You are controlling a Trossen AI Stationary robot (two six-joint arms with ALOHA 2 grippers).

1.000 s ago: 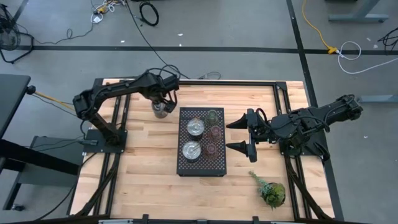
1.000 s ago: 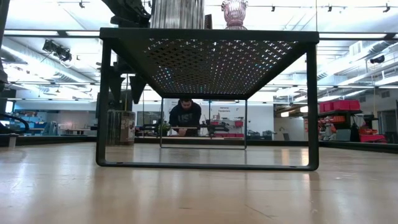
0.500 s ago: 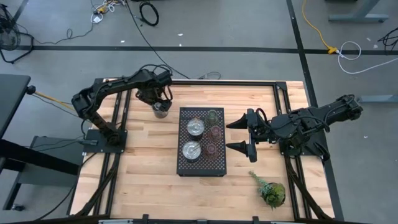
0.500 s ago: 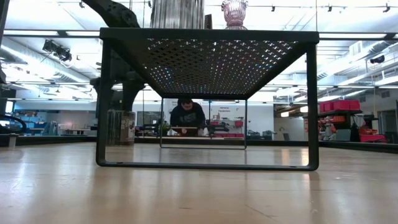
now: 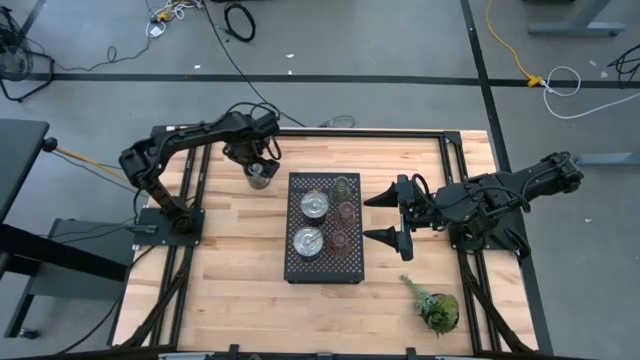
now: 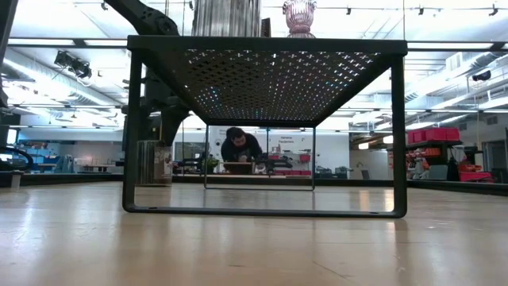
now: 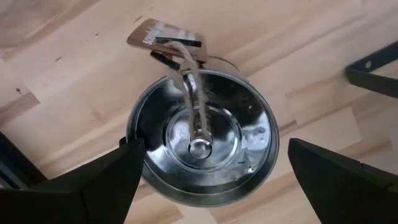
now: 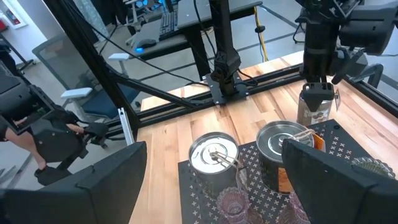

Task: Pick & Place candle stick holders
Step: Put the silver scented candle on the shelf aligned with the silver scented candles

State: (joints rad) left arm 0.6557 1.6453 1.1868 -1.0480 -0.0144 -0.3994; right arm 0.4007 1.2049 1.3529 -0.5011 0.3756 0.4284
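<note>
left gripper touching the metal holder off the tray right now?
Apart. In the left wrist view the left gripper has both fingers spread wide above the silvery holder, with bare wood visible between the right finger and its rim.

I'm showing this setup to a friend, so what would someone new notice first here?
Probably the black tray in the middle of the wooden table, holding five small candle holders. Next, the left gripper open above a sixth metal holder standing on the wood beside the tray's far left corner. The right gripper waits wide open to the tray's right.
</note>
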